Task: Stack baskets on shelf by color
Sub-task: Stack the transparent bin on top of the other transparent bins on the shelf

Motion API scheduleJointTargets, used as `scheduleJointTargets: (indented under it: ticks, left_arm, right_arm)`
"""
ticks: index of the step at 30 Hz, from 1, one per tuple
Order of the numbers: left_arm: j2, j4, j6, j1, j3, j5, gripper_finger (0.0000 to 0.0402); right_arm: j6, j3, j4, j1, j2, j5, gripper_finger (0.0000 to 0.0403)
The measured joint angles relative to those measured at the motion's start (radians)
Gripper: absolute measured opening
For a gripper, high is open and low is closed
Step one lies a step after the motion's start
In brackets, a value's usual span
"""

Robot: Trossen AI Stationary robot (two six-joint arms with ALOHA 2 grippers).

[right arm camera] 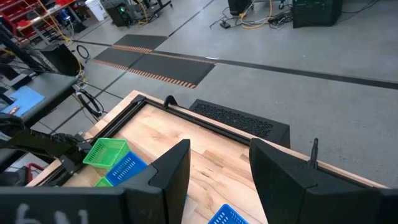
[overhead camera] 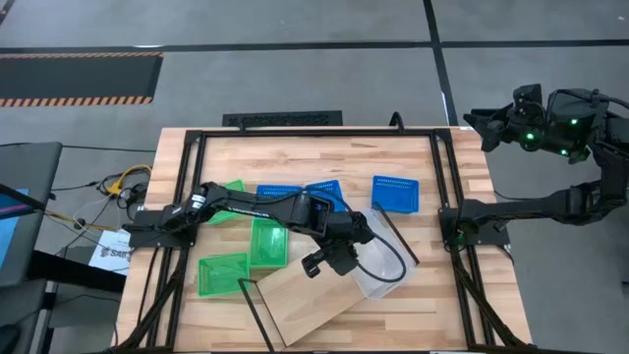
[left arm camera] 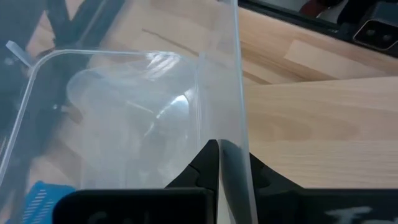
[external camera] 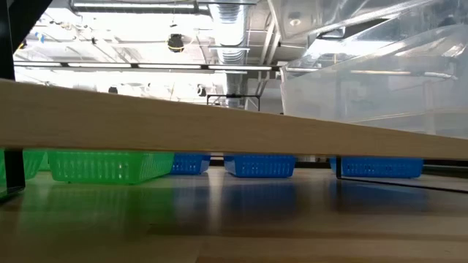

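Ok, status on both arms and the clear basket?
Left gripper jaws shut on clear basket wall, at shelf end. Right gripper open, parked off-table. Nothing blocking.

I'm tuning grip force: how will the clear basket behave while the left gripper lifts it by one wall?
The left gripper is shut on one thin wall of the clear basket, so the basket will probably flex and hang tilted. It looks light, being thin, empty plastic. Its glossy wall may be slippery, so it could slide or pivot in the pinch over the shelf.
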Motion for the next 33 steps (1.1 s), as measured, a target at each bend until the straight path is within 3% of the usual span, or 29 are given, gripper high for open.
scheduleJointTargets:
  ticks: [15,33]
  left_arm:
    - [0.004,0.007,-0.009,0.020,-0.002,-0.024,0.0002]
    - [0.004,0.002,-0.025,0.020,-0.002,0.051,0.0002]
  right_arm:
    - [0.000,0.000,0.000,0.000,0.000,0.005,0.0184]
    - [-0.008,0.000,0.000,0.000,0.000,0.008,0.0181]
